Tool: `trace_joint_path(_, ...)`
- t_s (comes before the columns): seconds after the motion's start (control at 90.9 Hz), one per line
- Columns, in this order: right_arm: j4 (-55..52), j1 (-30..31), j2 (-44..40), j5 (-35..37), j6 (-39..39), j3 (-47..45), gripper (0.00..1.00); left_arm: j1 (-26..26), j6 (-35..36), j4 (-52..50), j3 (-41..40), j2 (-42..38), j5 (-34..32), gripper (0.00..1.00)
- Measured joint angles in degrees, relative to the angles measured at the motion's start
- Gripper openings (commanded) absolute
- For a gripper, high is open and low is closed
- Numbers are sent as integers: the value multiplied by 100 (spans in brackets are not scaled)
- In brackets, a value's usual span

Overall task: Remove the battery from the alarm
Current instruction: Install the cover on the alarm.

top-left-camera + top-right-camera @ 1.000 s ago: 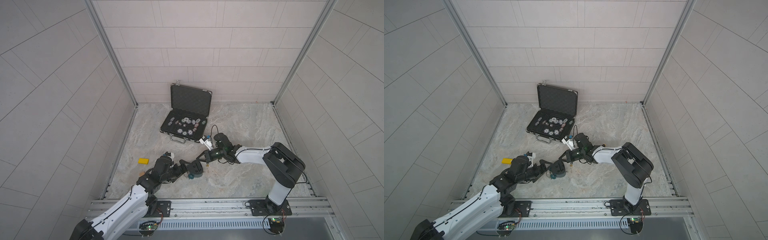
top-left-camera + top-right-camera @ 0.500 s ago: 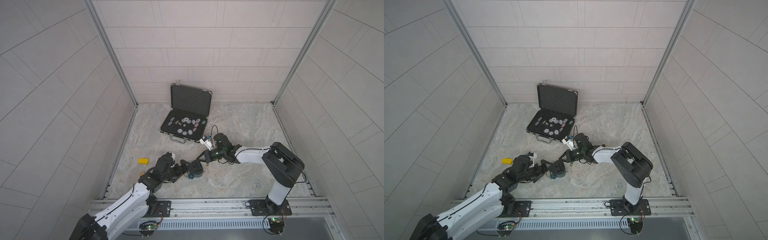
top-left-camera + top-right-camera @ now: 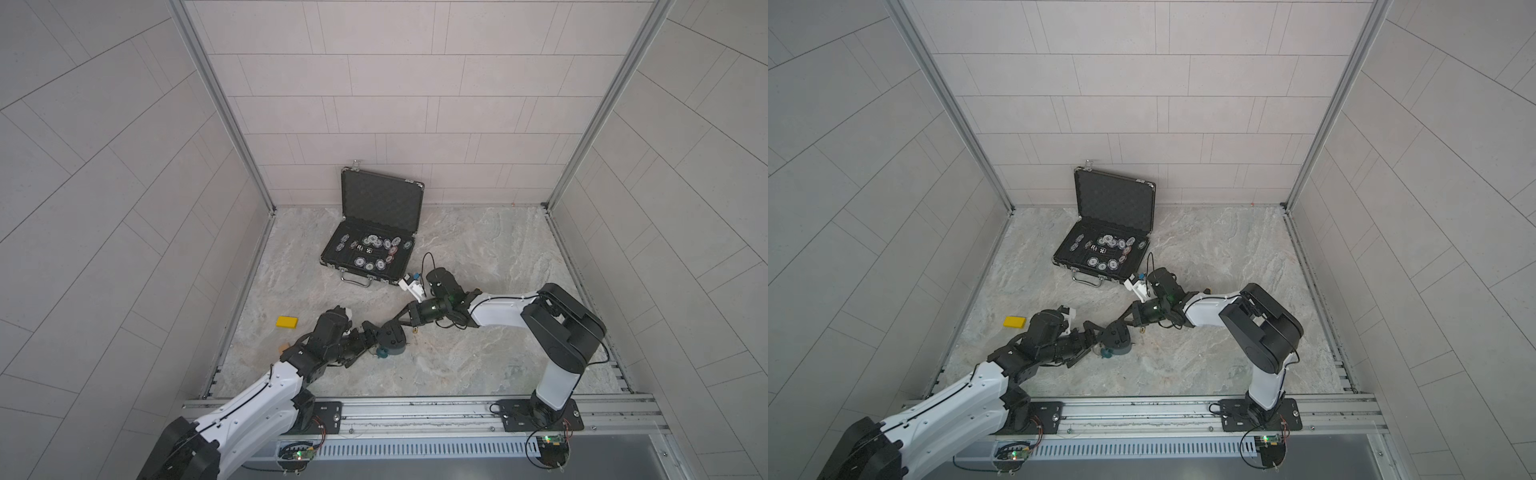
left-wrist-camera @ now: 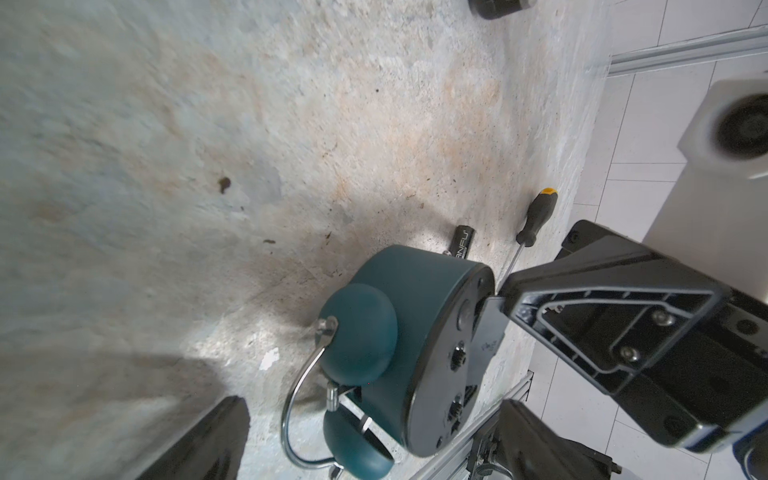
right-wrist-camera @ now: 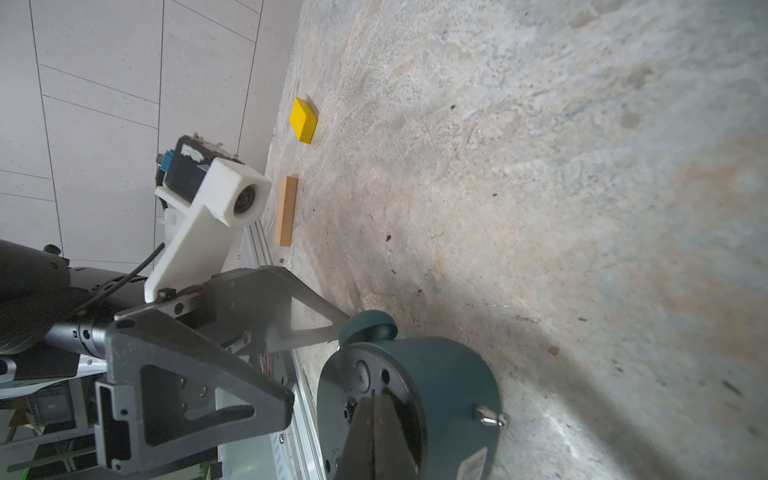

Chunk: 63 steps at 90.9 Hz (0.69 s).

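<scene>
The teal alarm point(image 3: 394, 340) point(image 3: 1118, 340) lies face down on the stone table, dark back up. My left gripper point(image 4: 372, 401) point(image 3: 371, 338) is open and straddles the alarm's bell end point(image 4: 359, 332), one finger by a bell, the other off the dark back point(image 5: 370, 382). My right gripper point(image 5: 376, 401) point(image 4: 503, 296) is shut, its tips pressed on that dark back with nothing held. The battery point(image 4: 464, 242), a black cylinder with white lettering, lies on the table just beyond the alarm, outside it.
A black-handled screwdriver point(image 4: 536, 216) lies next to the battery. An open case of poker chips point(image 3: 374, 249) stands at the back. A yellow block point(image 3: 286, 321) and a wooden block point(image 5: 286, 210) lie near the left wall. The metal rail point(image 3: 415, 409) runs along the front.
My left gripper has crept slightly closer around the alarm's bell end. The right gripper has stayed on the alarm's back.
</scene>
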Motion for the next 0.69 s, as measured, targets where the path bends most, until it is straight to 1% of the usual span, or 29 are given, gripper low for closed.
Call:
trace_joint_path(0.231,-85,-9,-2,-61,35,2,0,0,63,0,0,109,107,95)
trace_joint_path(0.693,-293,-28,-177,-170,111,116,0,0,90,-2,11,109,118,95)
